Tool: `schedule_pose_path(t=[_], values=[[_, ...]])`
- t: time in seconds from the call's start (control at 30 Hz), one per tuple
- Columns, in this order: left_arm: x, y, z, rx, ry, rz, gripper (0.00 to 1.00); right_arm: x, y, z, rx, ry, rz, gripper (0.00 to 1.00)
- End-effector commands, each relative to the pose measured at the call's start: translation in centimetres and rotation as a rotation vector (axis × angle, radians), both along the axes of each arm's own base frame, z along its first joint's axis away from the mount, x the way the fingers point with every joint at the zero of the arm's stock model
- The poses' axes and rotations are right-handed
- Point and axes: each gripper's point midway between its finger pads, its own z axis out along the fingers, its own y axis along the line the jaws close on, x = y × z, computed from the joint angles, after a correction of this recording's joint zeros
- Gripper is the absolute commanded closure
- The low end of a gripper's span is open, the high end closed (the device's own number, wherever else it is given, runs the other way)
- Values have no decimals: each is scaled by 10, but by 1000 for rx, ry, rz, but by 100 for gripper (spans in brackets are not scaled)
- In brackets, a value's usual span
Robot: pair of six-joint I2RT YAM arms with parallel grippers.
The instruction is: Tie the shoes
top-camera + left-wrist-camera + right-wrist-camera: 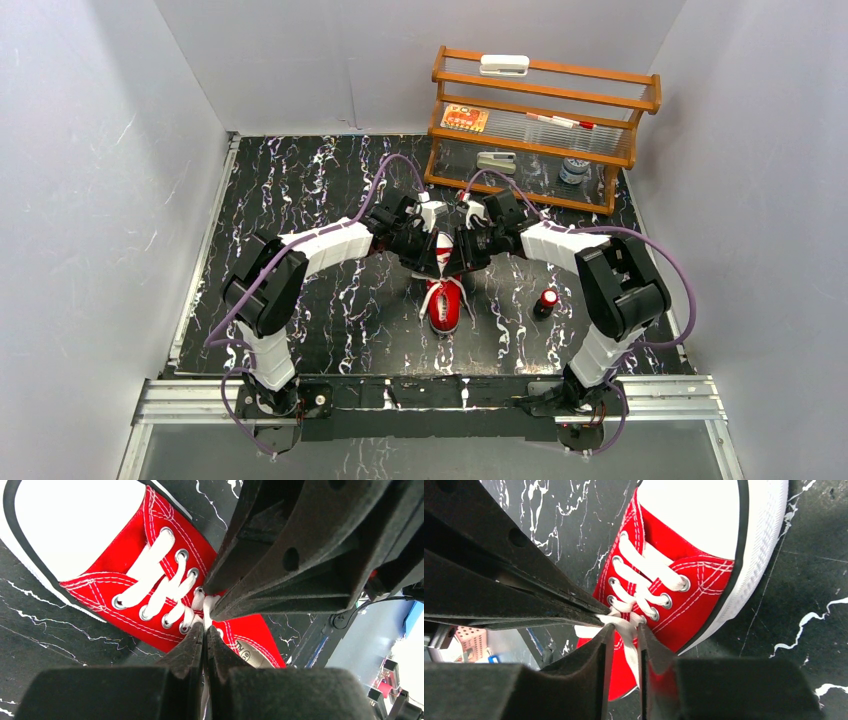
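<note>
The left gripper (204, 630), shut on a white lace (205, 611) at its tips, should hold tension while the right gripper (625, 630), part-open astride the other strand (629, 655) of the red sneaker (689, 600), closes squarely.

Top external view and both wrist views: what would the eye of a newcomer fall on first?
A red sneaker with white laces lies at the middle of the black marbled table. Both hands meet over it: the left hand is shut on the white laces, the right hand stands open with a lace between its fingers. A wooden rack stands at the table's far right.
</note>
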Motion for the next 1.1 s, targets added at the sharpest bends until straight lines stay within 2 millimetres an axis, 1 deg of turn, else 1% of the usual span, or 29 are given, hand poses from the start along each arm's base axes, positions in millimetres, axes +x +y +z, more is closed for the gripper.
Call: schedule_pose_path(t=[0.0, 0.2, 0.43, 0.47, 0.5, 0.53, 0.6, 0.7, 0.8, 0.83, 0.97, 1.0, 1.07], values=[[-3, 1, 21, -27, -49, -27, 100, 10, 7, 19, 42, -60, 32, 75], [-1, 4, 17, 3, -61, -23, 100, 8, 9, 37, 78, -73, 23, 100], [18, 7, 8, 67, -82, 69, 100, -7, 13, 47, 156, -38, 30, 100], [21, 6, 8, 65, -89, 83, 100, -10, 13, 48, 168, -31, 29, 99], [24, 5, 9, 57, -94, 95, 100, -12, 14, 49, 180, -25, 30, 95], [25, 3, 11, 44, -100, 102, 100, -15, 14, 50, 189, -12, 33, 90], [27, -3, 15, 2, -103, 107, 100, -14, 16, 53, 211, -24, 33, 80], [24, -11, 18, -45, -88, 102, 100, -13, 22, 59, 254, -16, 37, 73], [19, -15, 16, -79, -53, 102, 100, -10, 28, 64, 300, 14, 25, 70], [20, -18, 19, -103, -62, 101, 100, -9, 30, 64, 309, 25, 24, 69], [14, -17, 18, -144, -59, 106, 100, -12, 32, 73, 345, 56, 38, 68], [11, -16, 15, -155, -62, 102, 100, -12, 30, 75, 340, 58, 35, 67], [9, -16, 15, -167, -73, 101, 100, -3, 16, 82, 312, 25, -7, 67]])
